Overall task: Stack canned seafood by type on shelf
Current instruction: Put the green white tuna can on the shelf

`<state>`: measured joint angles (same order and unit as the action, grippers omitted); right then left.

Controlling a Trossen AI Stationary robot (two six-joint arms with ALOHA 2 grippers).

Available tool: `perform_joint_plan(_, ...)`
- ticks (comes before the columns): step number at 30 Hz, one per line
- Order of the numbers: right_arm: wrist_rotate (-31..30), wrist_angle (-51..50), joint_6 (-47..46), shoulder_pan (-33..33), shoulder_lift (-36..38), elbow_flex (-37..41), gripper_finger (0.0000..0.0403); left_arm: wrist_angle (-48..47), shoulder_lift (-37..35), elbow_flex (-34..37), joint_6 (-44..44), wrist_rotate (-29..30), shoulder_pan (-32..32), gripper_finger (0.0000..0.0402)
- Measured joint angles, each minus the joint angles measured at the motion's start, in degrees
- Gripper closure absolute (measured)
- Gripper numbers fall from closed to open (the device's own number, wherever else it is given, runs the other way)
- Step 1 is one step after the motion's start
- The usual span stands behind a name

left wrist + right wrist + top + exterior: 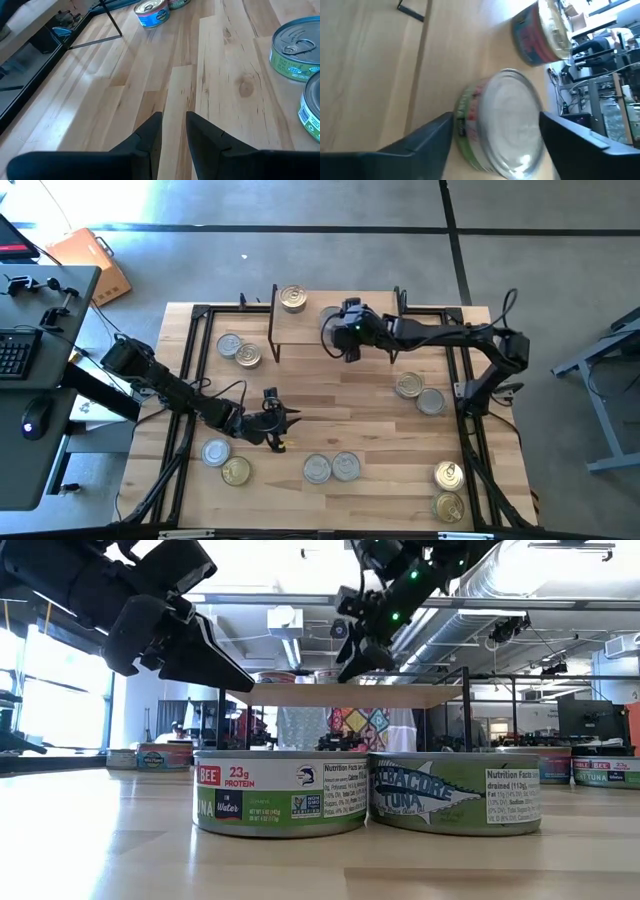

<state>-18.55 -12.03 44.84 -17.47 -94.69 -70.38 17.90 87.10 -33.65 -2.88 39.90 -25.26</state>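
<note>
- Right gripper [495, 135] spread wide over the shelf [310, 328], silver-lid tin [502, 125] between the fingers near the shelf's middle, apparently let go; gold-lid tin [293, 299] at its far left corner.
- Risk: catching the tin while pulling away, pushing it off the edge.
- Left gripper [173, 131] nearly closed and empty above the table [330, 415]; other tins loose around.

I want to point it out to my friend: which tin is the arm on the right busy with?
Find the small wooden shelf at the table's far edge. Two tins sit on top: a gold-lidded one at its left end, and a silver-lidded tin with a green label between the open fingers of the right end effector. The silver one under the arm is yours.
</note>
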Motion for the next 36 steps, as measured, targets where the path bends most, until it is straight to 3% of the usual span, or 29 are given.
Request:
perform_joint_plan(4, 1.15, -2.53, -1.76, -0.04, 1.26, -0.04, 0.0089, -0.01, 0.01, 0.0, 0.04, -0.02, 0.0, 0.0323)
perform_joint_plan(10, 12.96, -1.99, -14.03, -1.46, 3.73, -0.1, 0.0115, -0.01, 0.01, 0.0, 0.07, -0.02, 0.0, 0.0323)
perform_joint_plan(13, 17.37, -0.13, -21.3, -3.13, 3.47, -0.04, 0.0162, 0.01, 0.01, 0.0, 0.07, -0.02, 0.11, 0.0323)
perform_joint_plan(17, 18.12, 1.8, -28.59, -5.31, 2.31, -0.1, 0.0257, 0.02, 0.01, 0.0, 0.07, -0.04, 0.11, 0.0323)
perform_joint_plan(21, 18.2, 1.88, -30.42, -6.91, 1.18, -0.06, 0.0362, 0.19, 0.01, 0.0, 0.1, -0.04, 0.16, 0.0323)
perform_joint_plan(23, 18.25, 1.54, -30.34, -7.45, 0.64, -0.06, 0.0392, 0.27, 0.01, 0.0, 0.1, -0.07, 0.37, 0.0323)
perform_joint_plan(29, 18.73, 2.2, -30.69, -9.36, -1.11, -0.17, 0.0376, 0.45, 0.01, 0.0, 0.1, -0.17, 1.49, 0.0323)
perform_joint_plan(36, 18.65, 5.59, -29.72, -11.64, -3.34, -0.32, 0.04, 0.93, 0.03, 0.0, 0.1, -0.15, 1.77, 0.0323)
